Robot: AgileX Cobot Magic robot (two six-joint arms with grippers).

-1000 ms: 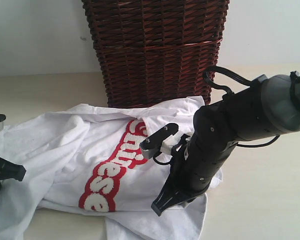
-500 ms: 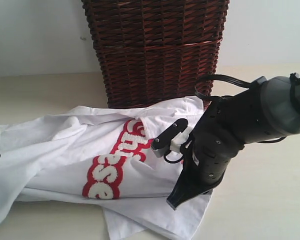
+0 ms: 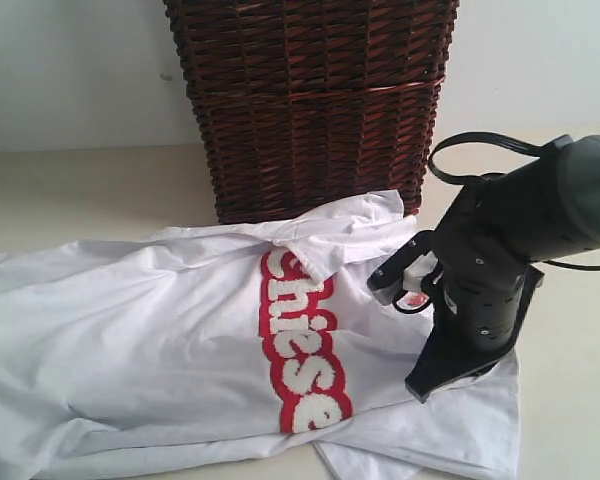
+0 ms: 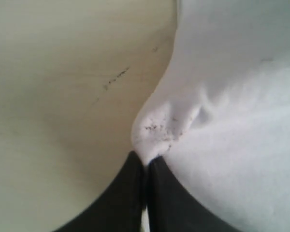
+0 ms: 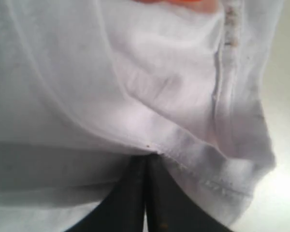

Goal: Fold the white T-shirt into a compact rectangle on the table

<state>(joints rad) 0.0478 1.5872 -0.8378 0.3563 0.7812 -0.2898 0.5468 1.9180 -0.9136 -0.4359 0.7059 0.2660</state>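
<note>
Two pinches hold the white T-shirt [image 3: 160, 330]: the left gripper [image 4: 146, 162], jaws pressed together, nips a bunched edge of cloth; the right gripper [image 5: 145, 162] clamps a stitched hem likewise. The shirt lies spread on the pale bench [image 3: 70, 190], red-banded letters up, just in front of a dark wicker basket [image 3: 310, 100].

The white T-shirt [image 3: 160, 330] lies spread out on the pale beige tabletop [image 3: 80, 190], mostly flat with shallow wrinkles, reaching from the left edge of the exterior view to the lower right. A red band [image 3: 302, 345] of fuzzy white letters runs across its middle, facing up. A loose flap of cloth is bunched at its far edge.
</note>
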